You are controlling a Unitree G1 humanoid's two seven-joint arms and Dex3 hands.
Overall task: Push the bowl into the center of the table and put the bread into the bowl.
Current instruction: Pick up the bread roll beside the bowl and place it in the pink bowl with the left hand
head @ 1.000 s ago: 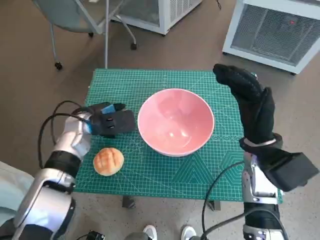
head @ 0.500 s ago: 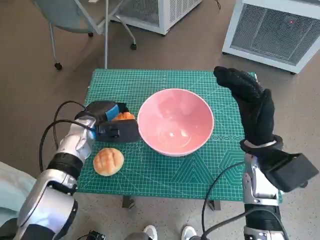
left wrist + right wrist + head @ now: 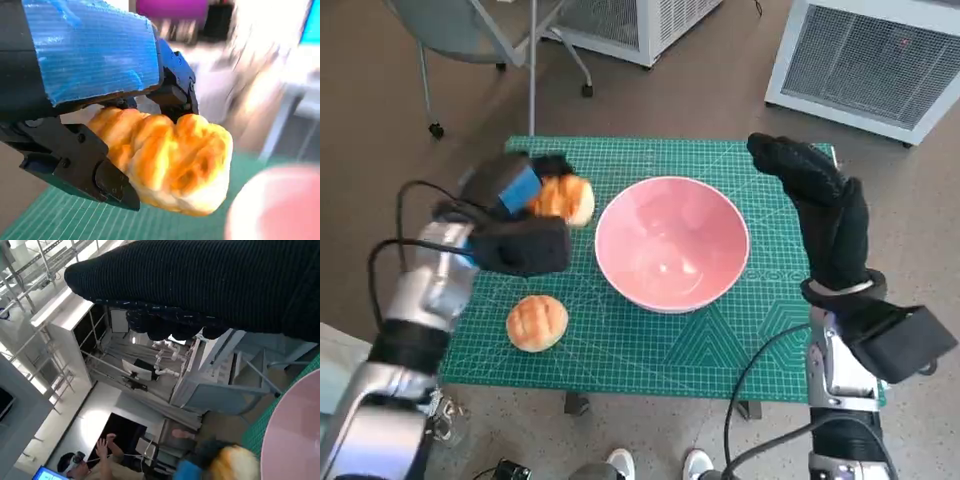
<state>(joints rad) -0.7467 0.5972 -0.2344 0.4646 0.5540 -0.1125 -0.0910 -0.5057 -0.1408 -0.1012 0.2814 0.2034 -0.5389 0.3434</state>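
Now left hand (image 3: 520, 215) raised above desk's (image 3: 650, 345) left side, fingers clamped on golden ridged bread roll (image 3: 563, 198), held just left of bowl (image 3: 672, 243). Right hand (image 3: 820, 205) upright at bowl's right, fingers straight, close together, nothing in grasp, edge near rim. Bowl pink, smooth, glossy, round, about mid-desk. Second bread roll (image 3: 536, 322), scored dome crust, lies near-left on green gridded mat (image 3: 620, 160).
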